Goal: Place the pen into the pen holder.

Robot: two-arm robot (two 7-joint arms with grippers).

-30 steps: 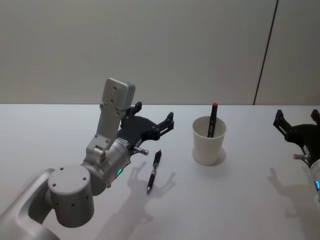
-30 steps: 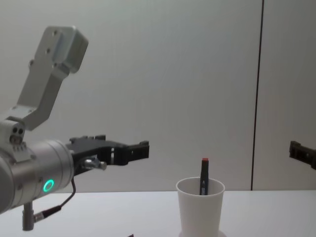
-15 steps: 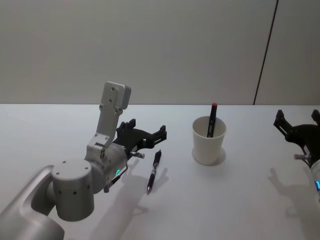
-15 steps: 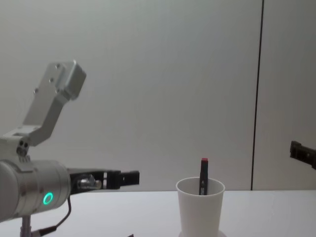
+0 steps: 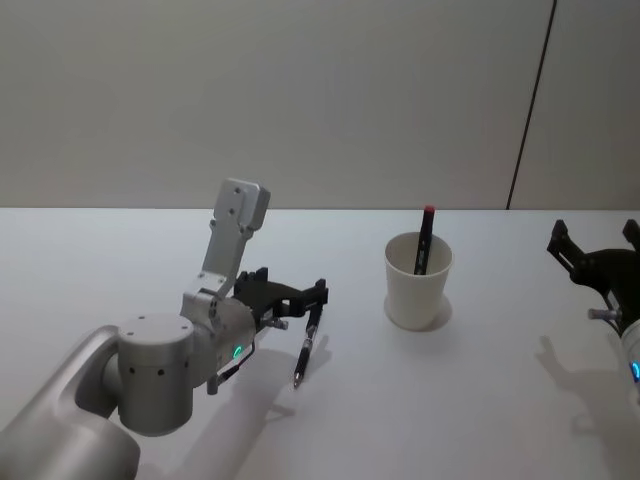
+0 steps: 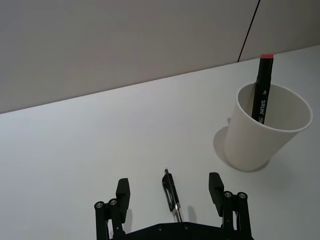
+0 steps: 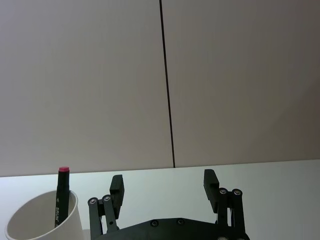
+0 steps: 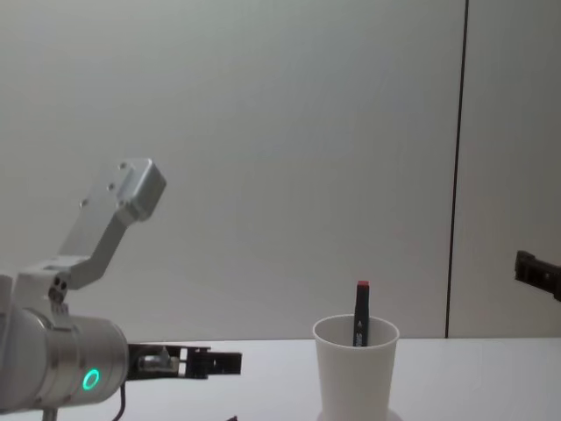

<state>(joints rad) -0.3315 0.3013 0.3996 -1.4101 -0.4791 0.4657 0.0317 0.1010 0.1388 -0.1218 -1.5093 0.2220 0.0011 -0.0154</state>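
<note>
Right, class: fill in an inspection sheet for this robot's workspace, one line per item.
surface: white table, smooth and level.
job's things: black pen lying flat, to the left of the white paper cup; the cup stands upright and holds a red-capped marker.
clutter: nothing seen.
grippers: left gripper open, low, one finger on each side of the pen; right gripper open, off to the cup's right, holding nothing.
cables: a thin dark one at the left arm's wrist.
surroundings: plain wall with a dark vertical seam.
</note>
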